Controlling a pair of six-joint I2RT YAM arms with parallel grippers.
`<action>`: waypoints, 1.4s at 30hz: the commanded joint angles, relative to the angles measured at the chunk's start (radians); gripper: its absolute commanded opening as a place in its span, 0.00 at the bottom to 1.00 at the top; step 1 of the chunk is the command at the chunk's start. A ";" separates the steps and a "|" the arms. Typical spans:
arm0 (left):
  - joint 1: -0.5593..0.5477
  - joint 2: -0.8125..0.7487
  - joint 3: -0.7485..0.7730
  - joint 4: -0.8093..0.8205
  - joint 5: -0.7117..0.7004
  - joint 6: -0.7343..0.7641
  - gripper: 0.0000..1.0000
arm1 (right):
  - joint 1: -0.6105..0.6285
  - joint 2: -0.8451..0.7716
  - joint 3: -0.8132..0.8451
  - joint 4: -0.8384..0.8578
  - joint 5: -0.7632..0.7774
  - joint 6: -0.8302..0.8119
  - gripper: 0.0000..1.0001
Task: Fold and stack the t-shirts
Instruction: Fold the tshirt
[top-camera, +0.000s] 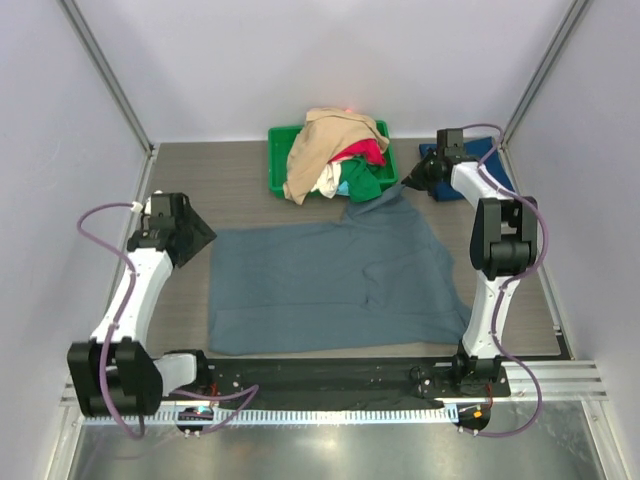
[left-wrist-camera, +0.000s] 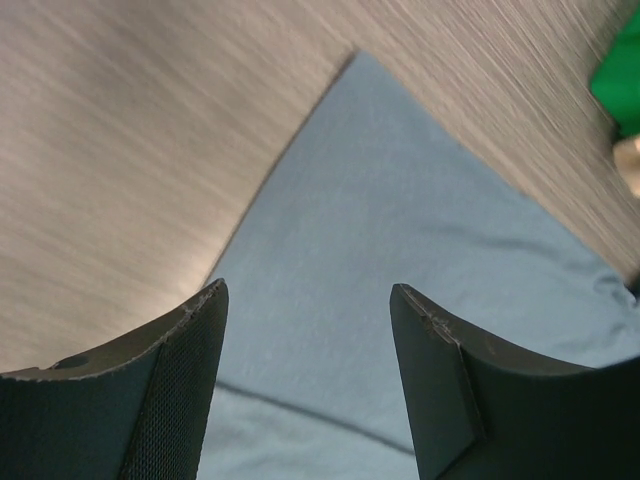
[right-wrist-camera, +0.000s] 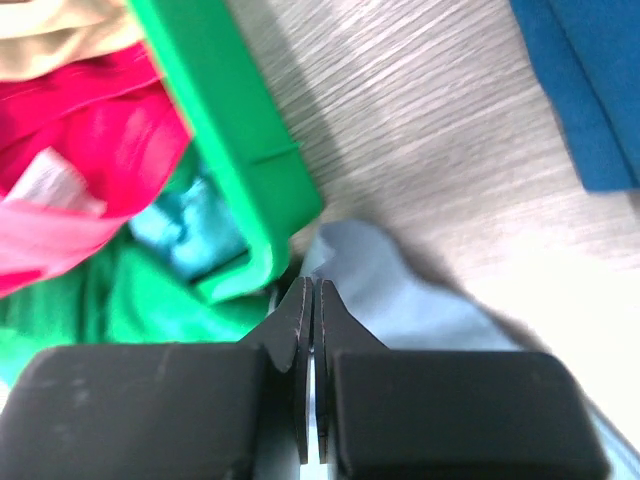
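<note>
Right claw (right-wrist-camera: 312, 290) clamped on far corner of grey-blue t-shirt (top-camera: 330, 285), beside green bin (top-camera: 278, 160); left claw (left-wrist-camera: 308, 290) wide over far-left corner. Shirt lies spread on table (top-camera: 200, 170). Light, limp, will sag: grip corners. Count: one spread, one blue t-shirt (right-wrist-camera: 590, 90) folded far right, roughly five heaped t-shirts (top-camera: 335, 145) in bin.

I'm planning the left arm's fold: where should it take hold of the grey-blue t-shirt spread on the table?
Take the grey-blue t-shirt by its far-left corner, coming down from the left. The corner lies flat on the table, away from the green bin, and the open left end effector hangs over that edge.
</note>
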 joint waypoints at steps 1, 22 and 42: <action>0.008 0.137 0.100 0.092 -0.041 0.002 0.67 | 0.006 -0.102 -0.041 0.002 -0.014 -0.025 0.01; 0.026 0.761 0.405 0.189 0.061 0.102 0.66 | 0.013 -0.206 -0.202 0.012 -0.087 -0.065 0.01; -0.002 0.801 0.299 0.328 0.115 0.056 0.07 | 0.002 -0.172 -0.205 0.023 -0.084 -0.074 0.01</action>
